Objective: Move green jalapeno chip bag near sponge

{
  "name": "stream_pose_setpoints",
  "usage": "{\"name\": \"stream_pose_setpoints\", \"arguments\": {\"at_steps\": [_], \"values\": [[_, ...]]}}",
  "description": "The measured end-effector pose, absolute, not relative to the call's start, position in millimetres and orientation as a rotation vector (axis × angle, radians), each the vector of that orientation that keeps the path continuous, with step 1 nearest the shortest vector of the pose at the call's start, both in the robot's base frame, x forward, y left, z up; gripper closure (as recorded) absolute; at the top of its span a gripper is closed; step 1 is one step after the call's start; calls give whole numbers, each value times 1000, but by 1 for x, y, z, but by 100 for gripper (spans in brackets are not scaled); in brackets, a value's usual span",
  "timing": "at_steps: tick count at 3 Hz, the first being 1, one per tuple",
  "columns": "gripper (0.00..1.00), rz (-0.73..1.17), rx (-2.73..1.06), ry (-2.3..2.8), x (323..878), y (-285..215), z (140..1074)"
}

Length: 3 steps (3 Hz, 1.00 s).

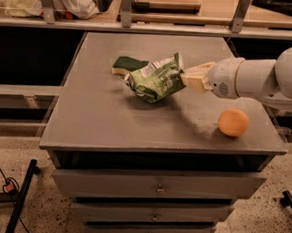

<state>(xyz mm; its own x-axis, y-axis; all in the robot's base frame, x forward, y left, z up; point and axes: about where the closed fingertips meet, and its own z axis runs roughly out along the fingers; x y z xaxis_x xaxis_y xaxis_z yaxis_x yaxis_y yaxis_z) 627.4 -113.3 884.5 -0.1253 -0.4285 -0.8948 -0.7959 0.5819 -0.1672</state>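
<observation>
The hand (188, 77) enters from the right of the view and is opening at the near end of the green jalapeno chip bag (156, 81), which appears to hang just above the bench (100, 120), judging by the shadow beneath it. The bag's long axis runs away from the hand toward the sponge (128, 64), which lies just beyond the bag's far end, partly hidden by it. Whether the two touch cannot be determined.
</observation>
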Motion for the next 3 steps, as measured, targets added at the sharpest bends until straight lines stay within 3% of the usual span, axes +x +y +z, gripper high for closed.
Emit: {"name": "stream_pose_setpoints", "arguments": {"at_steps": [3], "values": [[15,438,-1022,1746,627,-106,886]]}}
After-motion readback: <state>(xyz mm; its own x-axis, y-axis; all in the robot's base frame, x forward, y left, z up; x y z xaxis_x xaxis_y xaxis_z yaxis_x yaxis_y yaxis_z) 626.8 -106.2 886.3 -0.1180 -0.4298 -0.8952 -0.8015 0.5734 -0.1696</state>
